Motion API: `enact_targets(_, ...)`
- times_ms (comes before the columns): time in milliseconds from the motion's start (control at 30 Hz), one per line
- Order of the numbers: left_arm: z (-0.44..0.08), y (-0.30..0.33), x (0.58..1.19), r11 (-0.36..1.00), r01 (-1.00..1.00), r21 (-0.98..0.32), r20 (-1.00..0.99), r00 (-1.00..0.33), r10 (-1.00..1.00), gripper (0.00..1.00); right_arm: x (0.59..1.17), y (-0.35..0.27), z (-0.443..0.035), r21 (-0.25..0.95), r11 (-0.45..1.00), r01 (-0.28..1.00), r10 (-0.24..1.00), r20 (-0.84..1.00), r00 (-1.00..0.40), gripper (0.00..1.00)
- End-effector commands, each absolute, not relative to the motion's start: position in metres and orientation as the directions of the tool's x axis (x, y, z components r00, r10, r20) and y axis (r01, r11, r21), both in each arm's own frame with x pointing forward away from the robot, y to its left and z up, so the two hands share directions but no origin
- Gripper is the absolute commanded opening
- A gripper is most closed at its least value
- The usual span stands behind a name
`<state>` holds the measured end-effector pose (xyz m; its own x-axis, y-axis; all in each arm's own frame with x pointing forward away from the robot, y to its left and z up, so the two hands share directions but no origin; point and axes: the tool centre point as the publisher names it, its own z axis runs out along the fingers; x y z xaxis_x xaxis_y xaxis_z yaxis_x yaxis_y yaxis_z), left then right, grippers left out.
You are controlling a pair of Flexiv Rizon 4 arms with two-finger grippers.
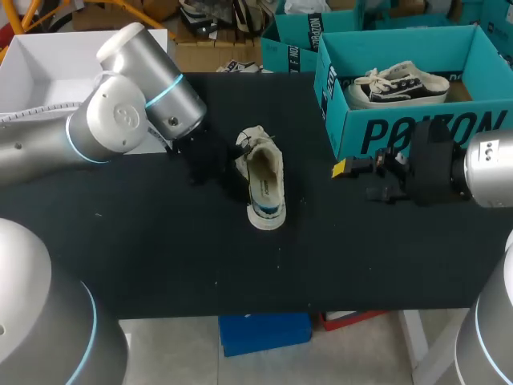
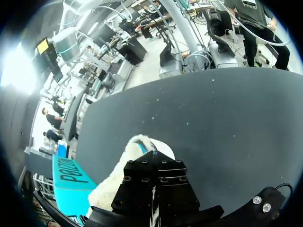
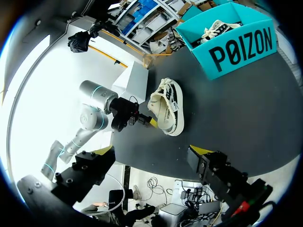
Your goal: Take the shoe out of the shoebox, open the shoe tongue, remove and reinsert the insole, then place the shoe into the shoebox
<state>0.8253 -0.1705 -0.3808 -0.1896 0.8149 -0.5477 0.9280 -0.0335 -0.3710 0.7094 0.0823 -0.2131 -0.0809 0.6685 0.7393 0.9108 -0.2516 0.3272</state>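
Observation:
A cream shoe (image 1: pixel 264 178) lies on the black table (image 1: pixel 160 257) with its opening up and its laces at the far end. My left gripper (image 1: pixel 231 154) comes in from the left and is shut on the shoe's cream upper (image 2: pixel 137 144) by the laces; which part it pinches is hidden. The right wrist view shows that gripper (image 3: pixel 149 121) against the shoe (image 3: pixel 168 106). My right gripper (image 1: pixel 357 180) hangs open to the right of the shoe, in front of the teal shoebox (image 1: pixel 401 132). Nothing lies between its fingers (image 3: pixel 201 152).
The shoebox (image 3: pixel 236 52) stands at the table's back right with a black-and-white shoe (image 1: pixel 401 84) inside. A white box (image 1: pixel 48 72) stands at the back left. Bare tabletop runs along the front, on the near side of the cream shoe.

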Motion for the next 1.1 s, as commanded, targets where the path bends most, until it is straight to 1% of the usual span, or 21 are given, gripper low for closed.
enact_targets(33,-0.382,-0.177,0.831,-0.037,0.925,-0.377,-0.542,-0.189,0.819,0.00,0.709,0.082,-0.213,0.327,-0.252,0.911,0.669,0.739,-0.080,1.00)
enact_targets(500,-0.355,-0.168,0.833,-0.052,0.937,-0.347,-0.555,-0.160,0.816,0.00,0.709,0.082,-0.213,0.327,-0.252,0.911,0.669,0.739,-0.080,1.00)
enact_targets(1100,-0.373,-0.178,0.838,-0.068,0.943,-0.327,-0.527,-0.123,0.841,0.00,0.709,0.082,-0.213,0.327,-0.252,0.911,0.669,0.739,-0.080,1.00)
